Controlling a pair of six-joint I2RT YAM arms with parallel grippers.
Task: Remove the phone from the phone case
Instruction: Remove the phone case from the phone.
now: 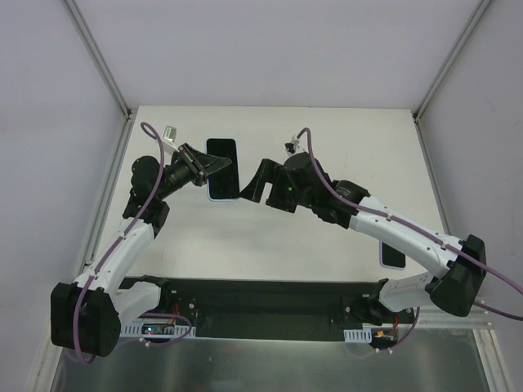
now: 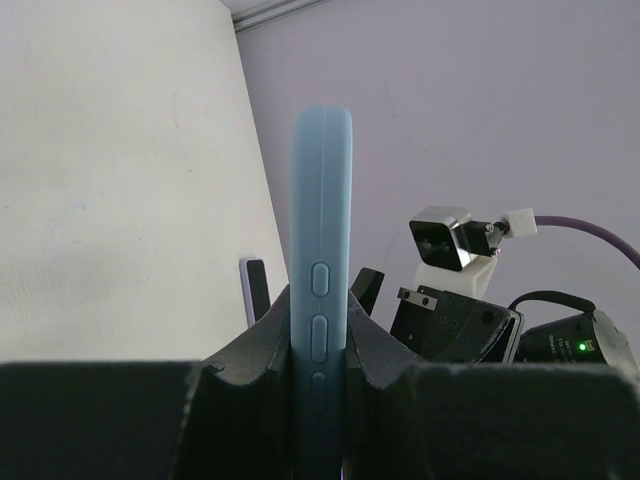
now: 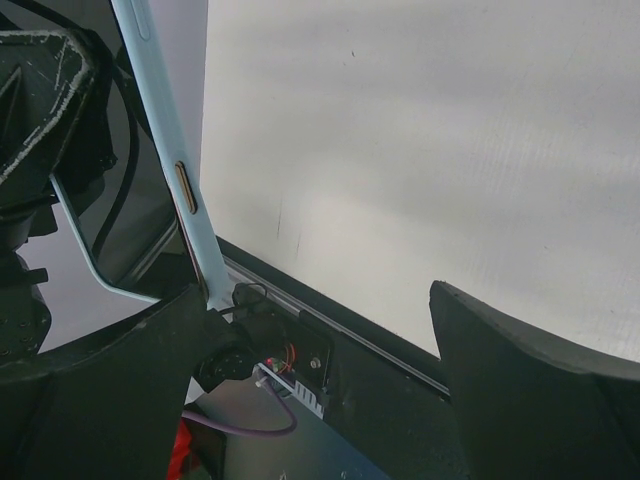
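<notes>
Left end effector (image 2: 320,355) tight around phone case (image 2: 322,200), its buttons (image 2: 321,280) only wrist-visible; right end effector (image 3: 320,315) agape.

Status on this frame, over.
Left gripper shut on phone case. Right gripper open beside it. Phone not yet out. No obstruction seen.

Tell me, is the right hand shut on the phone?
No, the right hand is wide open, with the phone beside only one finger.

White table (image 1: 327,147); light-rimmed phone (image 1: 392,256) lying flat, near-right area.
</notes>
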